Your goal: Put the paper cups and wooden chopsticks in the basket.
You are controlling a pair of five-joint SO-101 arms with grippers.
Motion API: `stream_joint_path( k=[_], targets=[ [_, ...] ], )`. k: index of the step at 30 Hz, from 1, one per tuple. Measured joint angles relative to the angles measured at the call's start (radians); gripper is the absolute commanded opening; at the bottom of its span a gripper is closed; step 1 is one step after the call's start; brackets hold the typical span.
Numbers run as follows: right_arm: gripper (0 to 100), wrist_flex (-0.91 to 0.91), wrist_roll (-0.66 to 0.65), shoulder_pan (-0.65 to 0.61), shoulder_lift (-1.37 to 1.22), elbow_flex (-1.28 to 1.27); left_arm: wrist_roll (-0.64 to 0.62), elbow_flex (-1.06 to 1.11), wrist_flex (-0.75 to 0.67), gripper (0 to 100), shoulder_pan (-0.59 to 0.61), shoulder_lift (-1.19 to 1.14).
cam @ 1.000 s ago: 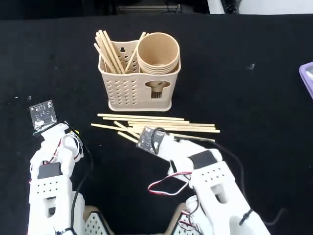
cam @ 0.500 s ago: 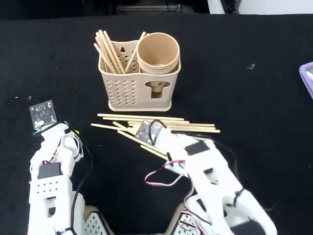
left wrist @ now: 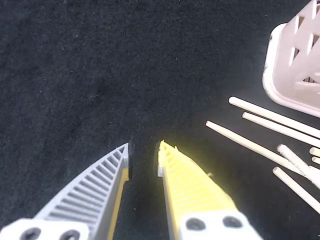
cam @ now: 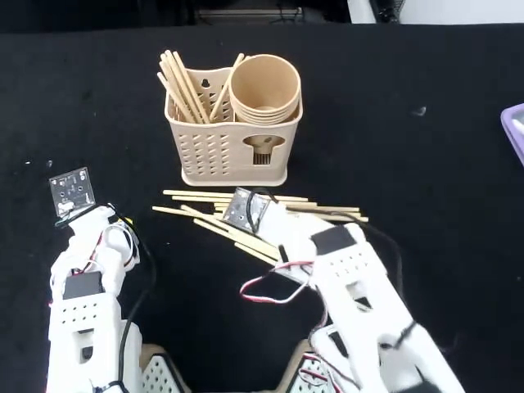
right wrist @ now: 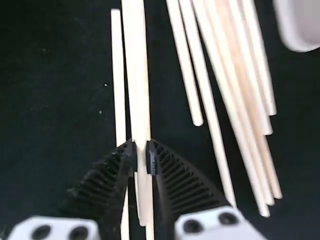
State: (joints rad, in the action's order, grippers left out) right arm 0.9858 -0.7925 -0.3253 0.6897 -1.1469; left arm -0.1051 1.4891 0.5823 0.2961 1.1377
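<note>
Right jaws: clamped on thin pale wooden chopsticks (right wrist: 135,75), among loose ones on black counter (cam: 426,205) before beige slotted plastic basket (cam: 213,155) holding stacked tan paper cups (cam: 270,90). Left jaws: slightly apart over counter.

I work at what looks like a robotics lab bench. The table (cam: 442,262) is draped in plain black cloth. My white plastic left arm (cam: 82,303) and right arm (cam: 360,286) stand side by side at its near edge, with red and white wires (cam: 246,289) looping bare and a small circuit board (cam: 72,187) exposed.
</note>
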Motion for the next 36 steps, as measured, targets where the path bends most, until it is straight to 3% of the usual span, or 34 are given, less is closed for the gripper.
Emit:
stream_joint_path(
  k=[10, 19, 26, 31, 36],
  targets=[
    [1.1, 0.141, 0.043, -0.003, 0.296, 0.029, 0.0, 0.0, 0.0, 11, 0.0, 0.0],
    [1.1, 0.201, 0.341, -0.222, 0.388, 0.411, 0.0, 0.0, 0.0, 11, 0.0, 0.0],
    [1.1, -0.199, 0.605, -0.239, 0.275, 0.532, 0.0, 0.0, 0.0, 11, 0.0, 0.0],
    [1.1, -0.572, 0.646, -0.239, 0.127, 0.52, 0.0, 0.0, 0.0, 11, 0.0, 0.0],
    [1.1, -0.801, 0.687, -0.239, -0.074, 0.52, 0.023, 0.0, 0.0, 11, 0.0, 0.0]
  ],
)
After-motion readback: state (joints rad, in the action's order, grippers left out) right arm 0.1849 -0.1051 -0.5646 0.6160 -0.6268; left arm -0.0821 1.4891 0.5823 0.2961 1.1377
